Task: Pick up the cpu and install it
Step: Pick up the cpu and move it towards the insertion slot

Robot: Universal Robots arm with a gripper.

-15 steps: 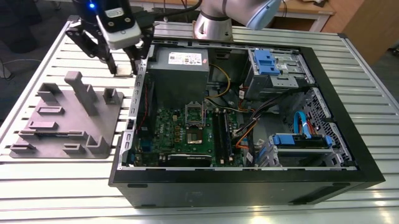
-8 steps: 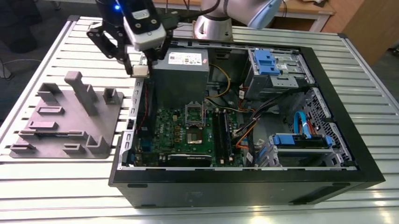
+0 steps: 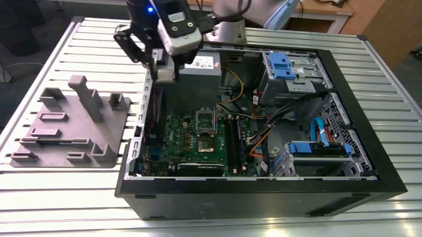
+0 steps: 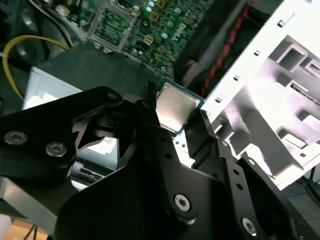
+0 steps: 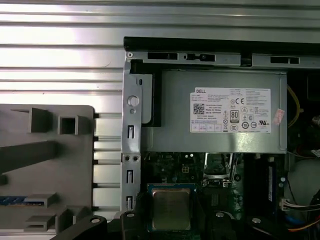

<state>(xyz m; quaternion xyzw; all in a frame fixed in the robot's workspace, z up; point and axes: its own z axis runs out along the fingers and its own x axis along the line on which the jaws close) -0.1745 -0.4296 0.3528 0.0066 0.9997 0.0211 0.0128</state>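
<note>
Open case [image 3: 369,163] lying on its side on a slatted table [image 3: 66,207], with one arm at work. The gripper [image 3: 165,75] hangs above the case's rim on the exterior view's left, beside the power supply [image 3: 197,74] in the case's far corner. In both wrist views the gripper [image 4: 175,114] [image 5: 170,222] is narrowed to the width of the cpu [image 4: 175,106] [image 5: 170,207], and its two black fingers [image 4: 201,134] clamp the chip by opposite edges. The cpu is clear of every surface, with its pale metal top facing the wrist cameras; in the exterior view it appears as a small grey piece [image 3: 166,74] at the fingertips. Inside the case, the green board [image 3: 191,148] lies flat on the floor, and the socket [image 3: 206,143] at its middle stands open, its shiny frame [image 3: 205,118] hinged up; the cpu is well apart from this socket and above it. In the first wrist view the power supply [image 5: 225,110] lies against the case's wall and the board [image 5: 175,167] shows just beyond the chip. A grey moulded tray [image 3: 72,123] [image 5: 45,165] with upright posts rests on the table just outside the case, on the exterior view's left. Blue drive brackets [image 3: 280,66] and a yellow cable [image 3: 236,86] occupy the case's other side.
</note>
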